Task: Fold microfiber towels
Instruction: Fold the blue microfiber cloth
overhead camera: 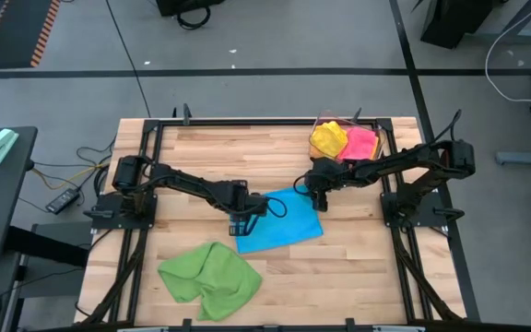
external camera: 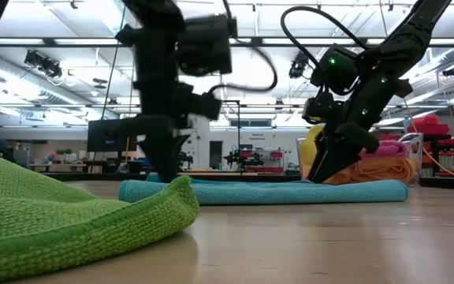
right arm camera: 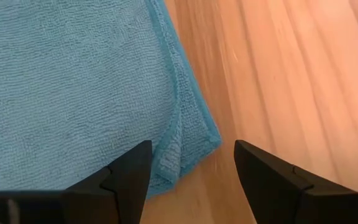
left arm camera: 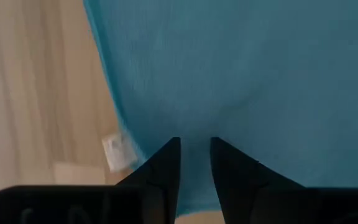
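Observation:
A blue towel lies folded flat in the middle of the wooden table. My left gripper points down at the towel's left edge, its fingers nearly together with blue cloth between them. My right gripper stands open over the towel's far right corner, one finger on either side of it. A green towel lies crumpled on the table near the front left. Yellow and pink towels sit in a clear bin at the far right. My left gripper comes from above, pointing steeply down, and has its fingertips on the blue towel close to its left edge, near a white tag. A narrow strip of cloth shows between the two fingers. The towel lies flat on the table. My right gripper reaches down to the towel's level in the low view, but I cannot tell whether its fingers touch the cloth.
The green towel fills the near left of the low view. The bin stands just beyond the right arm. Bare wood lies along the near right of the table and at the far left.

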Controlling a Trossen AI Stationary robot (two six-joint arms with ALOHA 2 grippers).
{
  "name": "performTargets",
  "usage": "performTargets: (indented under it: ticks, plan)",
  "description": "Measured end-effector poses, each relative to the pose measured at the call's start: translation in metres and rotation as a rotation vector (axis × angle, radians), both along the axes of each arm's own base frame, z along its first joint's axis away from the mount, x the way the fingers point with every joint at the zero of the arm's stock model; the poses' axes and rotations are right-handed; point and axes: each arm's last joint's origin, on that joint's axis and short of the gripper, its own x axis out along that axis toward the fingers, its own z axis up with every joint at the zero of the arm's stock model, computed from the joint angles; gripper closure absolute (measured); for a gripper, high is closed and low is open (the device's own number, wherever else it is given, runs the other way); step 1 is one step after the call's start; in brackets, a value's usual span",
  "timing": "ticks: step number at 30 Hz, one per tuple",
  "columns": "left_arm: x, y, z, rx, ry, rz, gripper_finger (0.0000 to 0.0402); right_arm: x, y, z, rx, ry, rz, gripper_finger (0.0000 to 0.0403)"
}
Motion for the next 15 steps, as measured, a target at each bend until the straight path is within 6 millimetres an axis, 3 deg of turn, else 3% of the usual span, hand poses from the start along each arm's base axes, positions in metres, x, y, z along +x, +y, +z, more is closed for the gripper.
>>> performTargets:
  ticks: [15]
  plan:
    - [-0.019,0.001,-0.005,0.009,0.172,0.048,0.0321,-0.004,0.001,-0.003,0.027,0.047,-0.020,0.0166]
